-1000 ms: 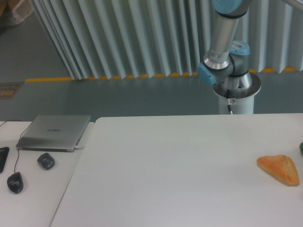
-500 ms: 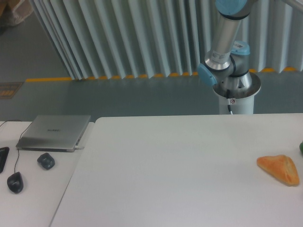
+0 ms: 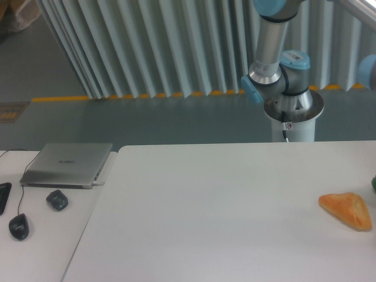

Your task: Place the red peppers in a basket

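On the white table (image 3: 223, 211), an orange pastry (image 3: 346, 210) lies, and a green object is partly visible at the right edge.

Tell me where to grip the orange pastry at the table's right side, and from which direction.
Come from above, I'd judge: the orange pastry lies flat on the white table. Close across its narrower left corner, where the triangular shape tapers. The end effector is out of view, so its alignment can't be checked.

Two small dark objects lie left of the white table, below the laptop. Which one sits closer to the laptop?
The upper dark object, just below the laptop. The other dark object lies lower and further left, with a thin cable running up from it.
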{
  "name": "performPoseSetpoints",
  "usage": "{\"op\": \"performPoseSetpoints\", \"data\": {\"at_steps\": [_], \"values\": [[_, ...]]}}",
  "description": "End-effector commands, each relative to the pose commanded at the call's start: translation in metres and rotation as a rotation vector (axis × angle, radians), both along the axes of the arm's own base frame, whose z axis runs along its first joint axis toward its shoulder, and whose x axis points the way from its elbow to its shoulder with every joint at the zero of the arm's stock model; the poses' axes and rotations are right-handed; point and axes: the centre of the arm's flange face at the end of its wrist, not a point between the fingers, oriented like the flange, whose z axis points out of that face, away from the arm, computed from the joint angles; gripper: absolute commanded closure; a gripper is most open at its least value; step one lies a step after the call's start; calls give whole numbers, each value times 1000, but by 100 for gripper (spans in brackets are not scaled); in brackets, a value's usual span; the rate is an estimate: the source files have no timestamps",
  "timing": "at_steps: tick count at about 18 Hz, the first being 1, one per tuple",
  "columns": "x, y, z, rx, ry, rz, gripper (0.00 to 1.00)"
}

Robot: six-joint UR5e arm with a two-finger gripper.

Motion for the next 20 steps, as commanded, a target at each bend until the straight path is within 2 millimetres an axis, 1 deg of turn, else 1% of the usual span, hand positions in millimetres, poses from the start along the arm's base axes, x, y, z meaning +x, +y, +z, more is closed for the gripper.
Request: {"op": "performPoseSetpoints", "data": {"at_steps": [1,3,6,7,9,13,16,20], "values": [[7,8,1,-2,1,-21,0],[14,13,-2,-13,-23,-40,0],[18,15,-6,-21,-47,-46,0],[22,21,-5,-6,-55,-61,0],[21,28,-1,16,-63,-74,0],[24,29,-17,-24,-114,-75,0],[25,29,-22,-35,-129,-76,0],[26,30,-22,-35,-129,-78,0]]}}
